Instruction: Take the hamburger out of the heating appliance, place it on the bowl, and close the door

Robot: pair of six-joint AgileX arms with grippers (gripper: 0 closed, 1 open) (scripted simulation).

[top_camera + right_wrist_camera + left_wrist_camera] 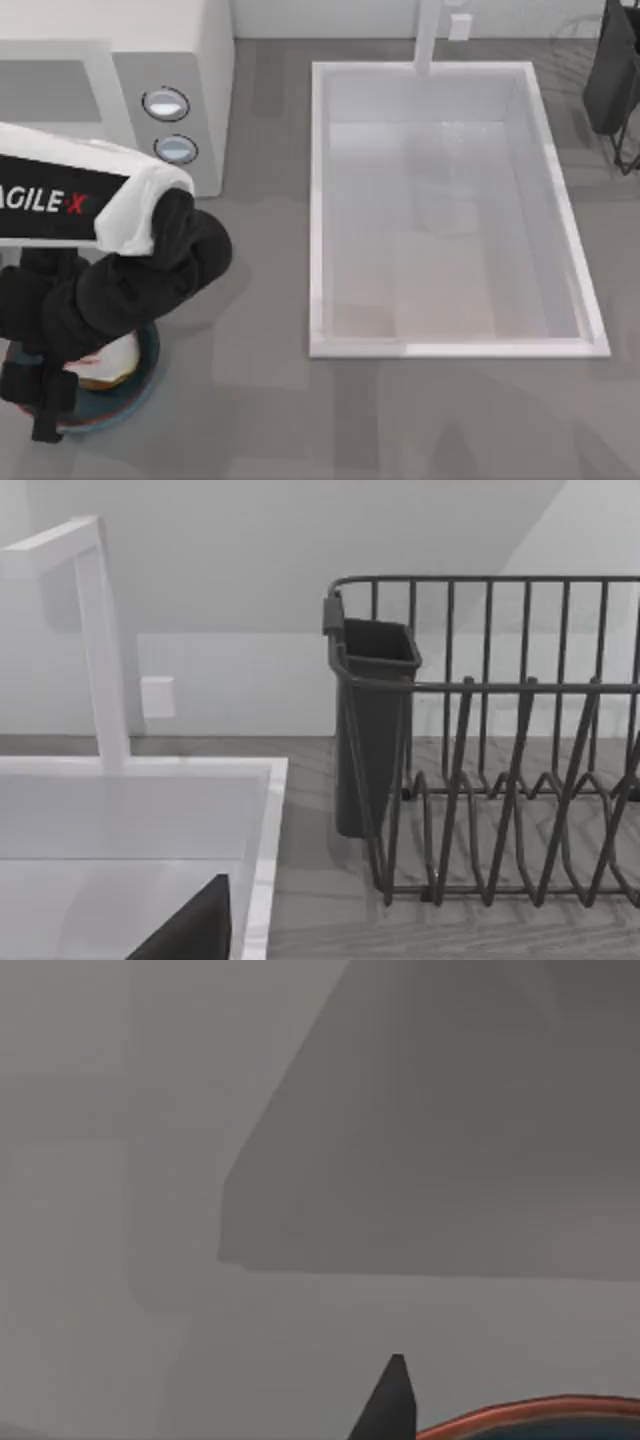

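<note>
Left gripper (48,400) is hovering over the bowl (143,375) at the table's front-left, the hamburger (112,362) sitting inside, apparently delivered; jaw state I cannot tell. Behind, the microwave (190,60) is awaiting its door closing.

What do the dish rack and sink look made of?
Dish rack: probably dark coated metal wire, judging by its thin bent bars, with a matte cup that looks plastic. Sink: glossy white, ceramic or enamel by its soft sheen, though the look leaves it open.
</note>
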